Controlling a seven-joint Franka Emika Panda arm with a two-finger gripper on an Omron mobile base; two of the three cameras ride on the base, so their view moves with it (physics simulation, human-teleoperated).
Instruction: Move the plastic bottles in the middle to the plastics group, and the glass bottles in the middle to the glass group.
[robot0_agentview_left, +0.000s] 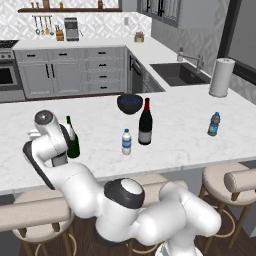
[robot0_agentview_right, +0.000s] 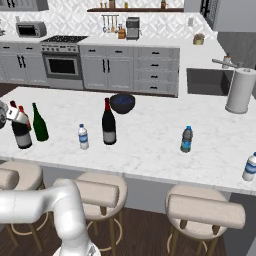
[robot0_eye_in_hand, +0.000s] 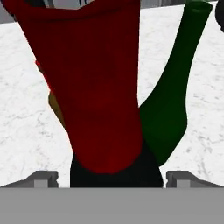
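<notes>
My gripper (robot0_eye_in_hand: 112, 177) stands open astride the red foil neck of a near-black wine bottle (robot0_eye_in_hand: 94, 87), with a gap on each side. In the right base view that wine bottle (robot0_agentview_right: 21, 134) stands at the counter's far left under the gripper (robot0_agentview_right: 15, 116), beside the slender green bottle (robot0_agentview_right: 39, 123) of the glass group. A sliver of the amber bottle (robot0_eye_in_hand: 54, 105) shows behind it. In the middle stand a second wine bottle (robot0_agentview_left: 145, 123) and the small clear white-capped water bottle (robot0_agentview_left: 126, 142). The blue-tinted dark-capped bottle (robot0_agentview_left: 214, 124) stands far right.
A dark bowl (robot0_agentview_left: 130, 103) sits behind the middle wine bottle. A paper towel roll (robot0_agentview_left: 221, 77) stands by the sink (robot0_agentview_left: 177, 74). Another small bottle (robot0_agentview_right: 250, 167) is at the right edge of the counter. Padded stools (robot0_agentview_right: 205, 210) line the near side.
</notes>
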